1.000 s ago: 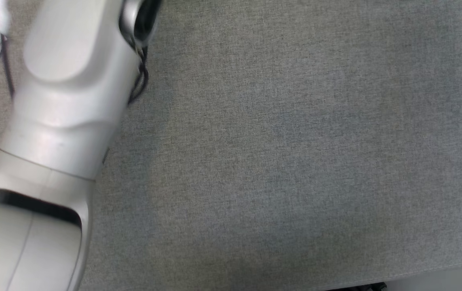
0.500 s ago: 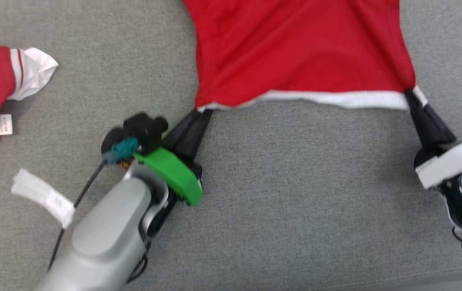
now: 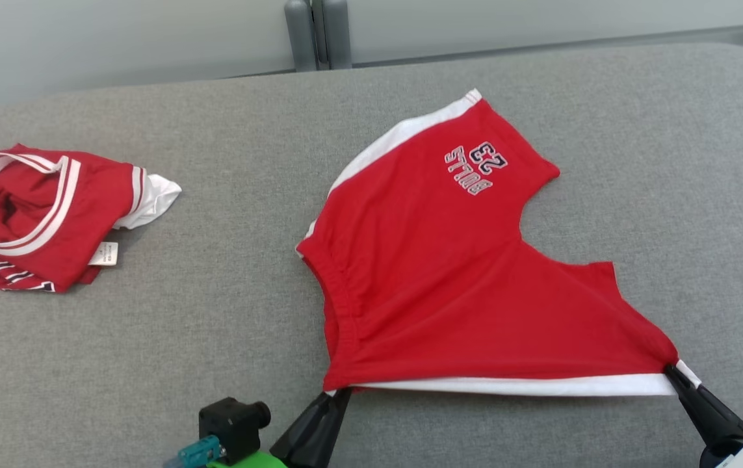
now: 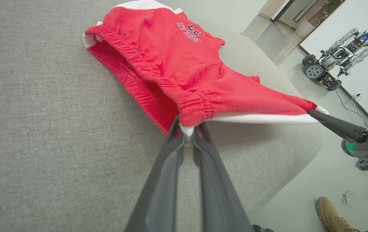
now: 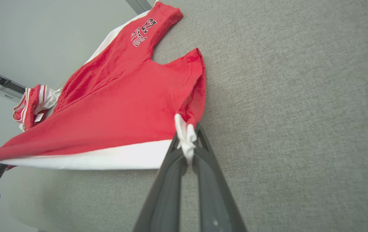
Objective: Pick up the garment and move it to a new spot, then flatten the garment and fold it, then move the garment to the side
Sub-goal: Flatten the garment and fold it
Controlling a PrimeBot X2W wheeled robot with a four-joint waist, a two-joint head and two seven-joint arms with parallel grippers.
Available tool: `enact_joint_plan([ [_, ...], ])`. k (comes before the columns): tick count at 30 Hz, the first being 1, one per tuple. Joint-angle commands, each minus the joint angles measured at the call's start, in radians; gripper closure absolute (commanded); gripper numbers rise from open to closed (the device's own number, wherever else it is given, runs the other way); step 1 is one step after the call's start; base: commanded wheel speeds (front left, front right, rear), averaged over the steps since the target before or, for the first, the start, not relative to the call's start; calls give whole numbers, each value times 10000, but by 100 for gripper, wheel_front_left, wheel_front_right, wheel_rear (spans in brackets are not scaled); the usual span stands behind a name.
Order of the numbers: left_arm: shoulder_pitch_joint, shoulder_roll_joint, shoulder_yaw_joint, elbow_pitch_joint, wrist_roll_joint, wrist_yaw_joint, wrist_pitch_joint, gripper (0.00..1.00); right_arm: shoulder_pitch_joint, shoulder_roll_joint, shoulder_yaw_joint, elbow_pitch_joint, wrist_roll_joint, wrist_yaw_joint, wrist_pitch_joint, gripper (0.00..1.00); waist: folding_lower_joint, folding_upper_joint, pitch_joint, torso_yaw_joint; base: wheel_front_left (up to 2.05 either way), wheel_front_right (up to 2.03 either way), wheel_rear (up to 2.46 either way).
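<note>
Two firm grips | left gripper and right gripper each pinch a shorts corner at the tips | judgement: keep cloth taut between them, lower evenly.

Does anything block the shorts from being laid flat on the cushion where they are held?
Nothing visible does. The left gripper and right gripper pinch the red shorts at their near corners; the other red garment lies apart to the left.

The head view looks forward and down over the grey cushion to its far edge. Both wrist views sit low, close behind the red shorts, shared by all three.
</note>
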State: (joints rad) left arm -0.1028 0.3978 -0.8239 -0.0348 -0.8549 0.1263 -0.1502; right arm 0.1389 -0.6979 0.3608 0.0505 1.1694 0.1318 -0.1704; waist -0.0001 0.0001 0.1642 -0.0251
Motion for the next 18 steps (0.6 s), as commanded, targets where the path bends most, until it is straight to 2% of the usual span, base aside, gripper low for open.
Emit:
enact_joint_plan([
  [1, 310, 159, -4, -234, -45, 189, 77, 100, 238, 80, -187, -107, 62, -19, 77, 100, 1, -1, -707, 223, 0, 0, 0],
  [5, 633, 196, 23, -880, -251, 494, 242, 100, 444, 238, -703, -334, -110, -19, 407, 100, 1, -1, -524, 242, 0, 0, 0],
  [10, 91, -93, -36, -903, -198, 413, 368, 100, -377, 329, -1424, -278, -453, -19, 1084, 100, 1, -1, 21, 408, 0, 0, 0],
  [15, -807, -615, 18, -676, -45, 399, 501, 100, -1920, 278, -2006, -109, -659, -19, 2097, 100, 1, -1, 1003, 738, 0, 0, 0],
  [18, -1501, -867, 96, -516, 143, 527, 666, 100, -3051, 133, -1996, 102, -879, -18, 2945, 100, 1, -1, 1605, 1024, 0, 0, 0],
])
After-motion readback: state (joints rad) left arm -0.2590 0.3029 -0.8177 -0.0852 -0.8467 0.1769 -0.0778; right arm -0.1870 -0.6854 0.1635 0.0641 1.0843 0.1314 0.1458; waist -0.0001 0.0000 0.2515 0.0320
